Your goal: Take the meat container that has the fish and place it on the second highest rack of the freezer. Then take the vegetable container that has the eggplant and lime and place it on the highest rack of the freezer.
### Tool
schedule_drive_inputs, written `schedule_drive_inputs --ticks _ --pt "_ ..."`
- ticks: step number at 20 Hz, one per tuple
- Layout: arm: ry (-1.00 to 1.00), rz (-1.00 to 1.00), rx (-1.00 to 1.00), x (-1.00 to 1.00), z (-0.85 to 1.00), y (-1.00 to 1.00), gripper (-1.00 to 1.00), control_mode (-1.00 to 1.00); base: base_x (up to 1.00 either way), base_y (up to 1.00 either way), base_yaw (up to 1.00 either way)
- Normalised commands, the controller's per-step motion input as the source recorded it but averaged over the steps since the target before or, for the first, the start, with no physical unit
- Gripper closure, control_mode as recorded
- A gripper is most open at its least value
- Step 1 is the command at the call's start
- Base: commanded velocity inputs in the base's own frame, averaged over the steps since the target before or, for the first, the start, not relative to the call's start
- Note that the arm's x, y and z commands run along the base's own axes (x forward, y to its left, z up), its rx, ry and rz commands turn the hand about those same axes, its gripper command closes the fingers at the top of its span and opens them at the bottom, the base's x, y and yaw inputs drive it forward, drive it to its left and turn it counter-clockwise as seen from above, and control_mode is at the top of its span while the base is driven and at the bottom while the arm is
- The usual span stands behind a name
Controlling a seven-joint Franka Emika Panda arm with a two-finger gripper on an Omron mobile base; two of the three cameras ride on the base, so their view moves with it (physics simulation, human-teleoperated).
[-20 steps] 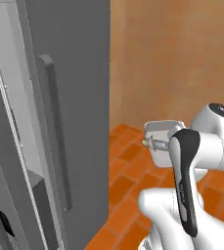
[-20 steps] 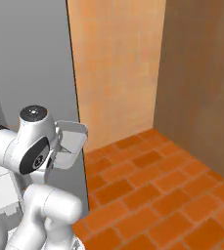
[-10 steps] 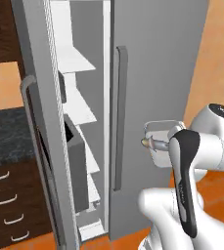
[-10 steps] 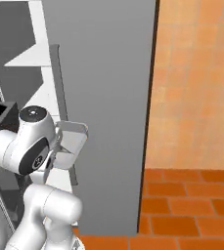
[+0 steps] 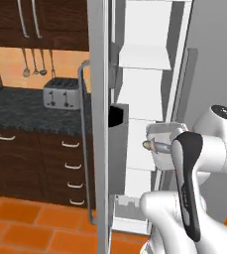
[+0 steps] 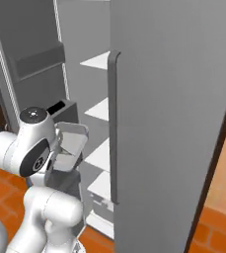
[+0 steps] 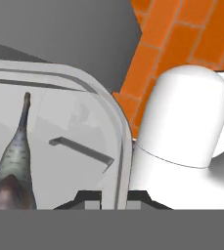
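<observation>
My gripper (image 7: 108, 197) is closed on the rim of the meat container (image 7: 74, 146), held before the open freezer (image 5: 149, 74). The fish (image 7: 13, 166) lies loose inside. The tray looks light, rigid and smooth; I judge a rim grip workable if kept level.

- Left base view: from behind and left of the arm, facing the open freezer (image 5: 149, 99) edge-on to its door, with counter and toaster (image 5: 61, 93) at left.
- Right base view: from behind and right, facing the same white shelves (image 6: 98, 111) past the closed door.
- Hand view: very near, looking down onto the container's rim (image 7: 121, 141), fish (image 7: 13, 166) and brick floor (image 7: 182, 34).
</observation>
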Motion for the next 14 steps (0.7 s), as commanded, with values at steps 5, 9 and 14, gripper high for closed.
schedule_drive_inputs --ticks 5,9,14 --pt "0.00 0.00 0.00 0.00 0.00 0.00 1.00 1.00 0.24 -0.73 0.49" --pt "0.00 0.00 0.00 0.00 0.00 0.00 1.00 1.00 0.21 -0.14 0.06" --pt "0.00 0.00 0.00 0.00 0.00 0.00 1.00 1.00 0.31 0.01 -0.14"
